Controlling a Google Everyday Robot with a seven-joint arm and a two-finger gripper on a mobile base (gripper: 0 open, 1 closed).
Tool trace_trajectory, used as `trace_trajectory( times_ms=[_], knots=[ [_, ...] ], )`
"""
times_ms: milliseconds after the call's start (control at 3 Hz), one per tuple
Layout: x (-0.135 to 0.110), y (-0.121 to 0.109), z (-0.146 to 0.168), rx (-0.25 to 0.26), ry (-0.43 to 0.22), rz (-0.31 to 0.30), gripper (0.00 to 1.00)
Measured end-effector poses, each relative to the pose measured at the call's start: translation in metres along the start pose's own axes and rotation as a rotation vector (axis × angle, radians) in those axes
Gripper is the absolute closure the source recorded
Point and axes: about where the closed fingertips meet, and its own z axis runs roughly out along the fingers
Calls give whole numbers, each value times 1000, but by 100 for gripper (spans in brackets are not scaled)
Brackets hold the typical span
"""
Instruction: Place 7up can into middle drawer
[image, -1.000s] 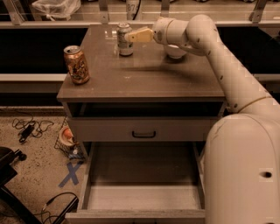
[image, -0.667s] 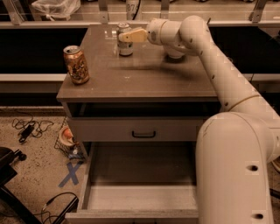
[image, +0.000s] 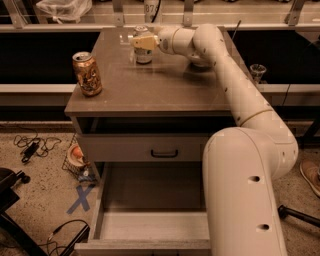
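Observation:
The 7up can (image: 144, 56) stands upright at the back of the brown cabinet top (image: 150, 90). It is silver-white, and its upper part is covered by my gripper. My gripper (image: 142, 41) is at the can's top, reaching in from the right at the end of my long white arm. The can rests on the cabinet top. The middle drawer (image: 155, 226) is pulled open at the bottom of the view, and its pale floor is bare. My arm's base hides the drawer's right side.
An orange-brown patterned can (image: 87, 73) stands at the left front of the cabinet top. A shut drawer front with a small black handle (image: 164, 152) sits above the open drawer. Cables (image: 32, 146) and a blue tape X (image: 80, 198) lie on the floor at left.
My gripper has moved left across the back of the cabinet top and is now over the 7up can's upper part. The cans and drawer have not moved.

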Motion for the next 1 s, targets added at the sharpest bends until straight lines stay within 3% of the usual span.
trace_trajectory(
  times_ms=[1000],
  knots=[
    [3,7,7,-13,4,3,96]
  ],
)
